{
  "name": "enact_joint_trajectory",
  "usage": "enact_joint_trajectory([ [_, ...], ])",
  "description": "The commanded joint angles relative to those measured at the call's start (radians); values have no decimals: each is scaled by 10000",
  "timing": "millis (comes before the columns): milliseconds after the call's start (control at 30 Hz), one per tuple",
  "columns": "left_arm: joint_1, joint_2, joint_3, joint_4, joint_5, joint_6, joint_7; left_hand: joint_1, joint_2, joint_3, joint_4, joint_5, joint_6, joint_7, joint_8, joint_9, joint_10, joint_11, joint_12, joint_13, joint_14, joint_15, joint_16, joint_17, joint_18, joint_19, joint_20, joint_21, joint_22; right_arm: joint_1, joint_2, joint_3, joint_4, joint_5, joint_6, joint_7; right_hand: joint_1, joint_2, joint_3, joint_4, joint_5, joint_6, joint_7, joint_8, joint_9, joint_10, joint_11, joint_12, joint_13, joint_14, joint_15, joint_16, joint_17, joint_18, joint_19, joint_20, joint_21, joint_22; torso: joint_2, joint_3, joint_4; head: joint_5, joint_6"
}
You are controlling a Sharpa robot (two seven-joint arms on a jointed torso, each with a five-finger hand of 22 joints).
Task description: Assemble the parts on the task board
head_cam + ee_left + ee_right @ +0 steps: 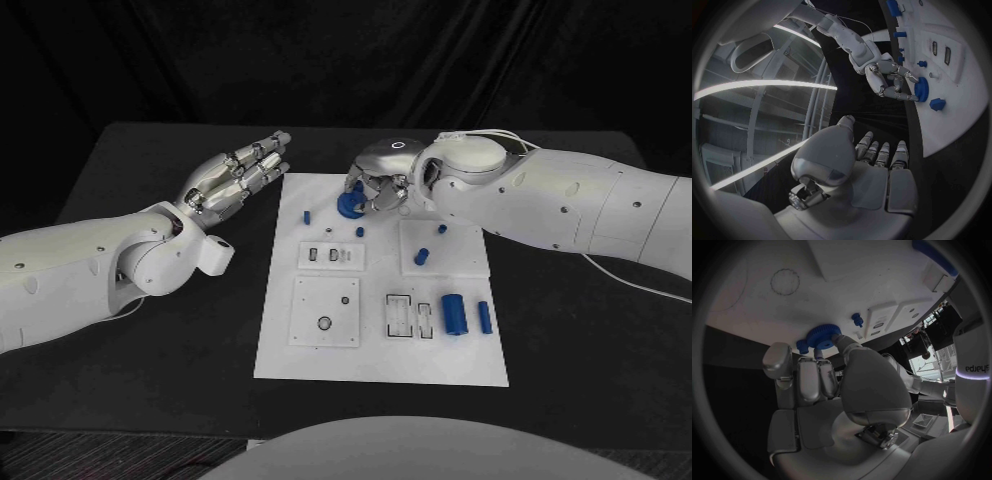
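We saw the right hand [387,185] pinching the round blue toothed plastic gear [349,205] near the far edge of the white task board [378,360]. The left hand [238,178] hung released, fingers straight, beside the board's far-left corner. Our judgement: keep the gear level, lower squarely. "sharpa" lettering showed mirrored.

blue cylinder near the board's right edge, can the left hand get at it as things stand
Probably yes. The left hand is open, off the board's far left corner, and the cylinder lies clear. It would cross the board; the right hand at the gear stays farther back.
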Motion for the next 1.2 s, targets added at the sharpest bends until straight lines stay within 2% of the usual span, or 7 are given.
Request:
enact_joint_trajectory([
  [33,15,10,10,12,4,107,1091,75,20,1,-75,49,2,41,16,11,-8,56,-34,13,-4,58,-36,-10,110,-9,86,66,15,-49,-60,-20,11,-52,187,-266,-24,-87,-140,8,-774,-2436,-168,-251,-811,-166,-102,-244,-245,183,-46,-109,-50,75,-62,-85,-151,776,3,0,8,6,-3],
  [167,14,-2,10,13,4,109,1088,79,21,10,-88,59,6,42,16,11,-8,56,-35,12,-4,61,-36,-10,110,-8,89,66,15,-47,-184,-20,67,-52,-144,-191,-129,-54,-471,166,-1645,-5370,-563,-435,-1757,-173,-387,-318,-305,176,-259,-152,-79,82,-28,-271,-295,775,3,-6,4,20,4],
  [367,13,-54,9,31,4,107,1097,79,21,10,-88,59,6,42,16,11,-8,56,-35,12,-4,61,-36,-10,110,-8,89,66,15,48,-659,-20,447,285,-1022,46,-175,-158,-1011,760,-2456,-6286,-747,-482,-2090,-140,-531,-328,-308,189,-378,-174,-92,77,29,-392,-420,799,-2,-1,-16,54,44],
  [567,12,-149,9,54,4,91,1099,85,25,27,-109,77,6,43,16,11,-7,57,-31,14,-4,65,-36,-10,110,-7,92,67,15,510,-1768,-20,1457,637,-1905,212,-324,77,-1305,1433,-2593,-4010,-485,-23,-1805,-23,-358,-198,-174,274,-267,-23,38,38,171,-325,-330,914,-16,-1,-26,43,57],
  [733,11,-197,9,81,4,69,1104,88,26,33,-116,85,15,42,17,13,-6,58,-28,15,-4,66,-36,-10,110,-5,93,69,16,869,-2921,-21,2371,704,-2058,-52,42,370,-1196,1226,-1464,-800,-314,785,-1342,106,-245,-29,7,354,-184,169,203,-12,325,-251,-65,1074,-13,-10,-21,-10,129],
  [967,9,-203,8,81,4,67,1113,88,26,33,-116,85,15,42,17,13,-6,58,-28,15,-4,66,-36,-10,110,-5,93,69,16,1009,-4325,-24,3105,739,-1452,-827,67,315,-1317,1179,-1840,-463,-328,713,-1321,494,-281,388,410,603,-235,789,730,-189,752,-287,1010,1447,-1,5,-33,-107,207],
  [1200,3,-185,8,67,4,85,1115,92,27,46,-135,101,8,40,16,12,-5,60,-29,15,-4,68,-36,-10,110,-6,96,68,15,714,-5243,-28,3303,802,-1326,-1293,21,300,-1488,1239,-2195,-569,-428,469,-1399,401,-375,-26,-150,512,-314,-6,-63,-294,998,-361,1640,1672,1,9,-22,-193,361],
])
